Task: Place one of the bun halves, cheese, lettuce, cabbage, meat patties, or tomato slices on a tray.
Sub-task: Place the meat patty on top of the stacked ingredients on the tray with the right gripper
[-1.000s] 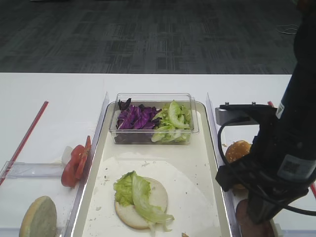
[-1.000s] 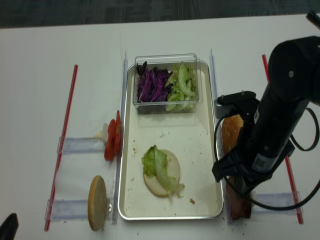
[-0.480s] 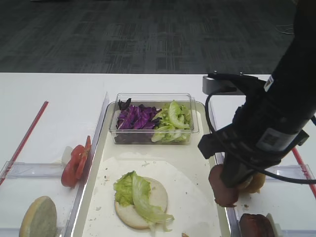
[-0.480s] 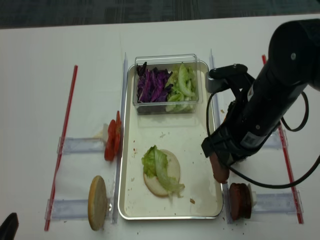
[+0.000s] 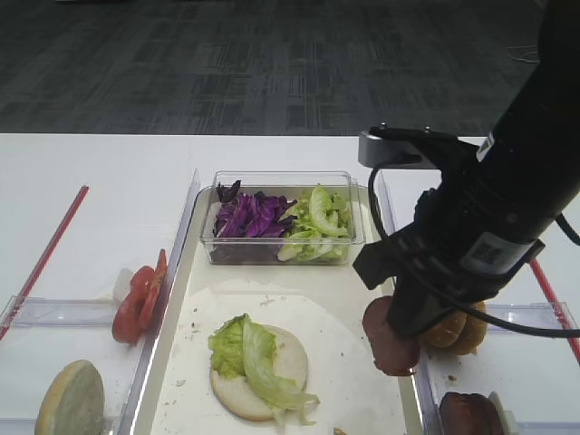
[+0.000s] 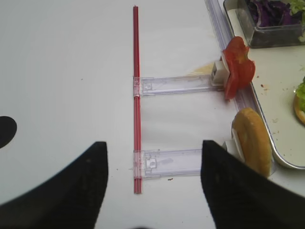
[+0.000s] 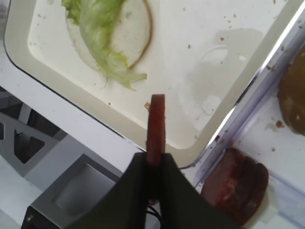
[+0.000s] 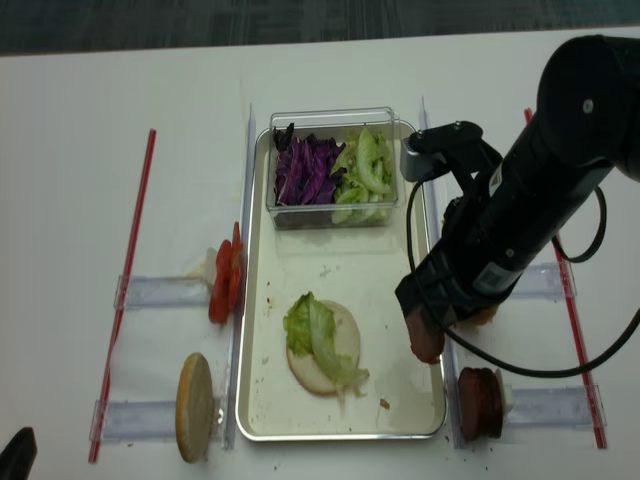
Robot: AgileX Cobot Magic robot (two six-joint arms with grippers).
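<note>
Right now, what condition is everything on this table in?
right gripper: shut on meat patty, held on edge above tray
bun half: flat on tray, lettuce on top
plastic tub: holds cabbage and lettuce
tomato slices: standing beside tray

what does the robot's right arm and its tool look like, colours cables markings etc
The right arm is bulky, rounded and matte black. A black cable loops loosely along its side, and a white label with dark print sits on the lower housing. A grey boxy module is mounted near the wrist. The tool has slim black fingers.
</note>
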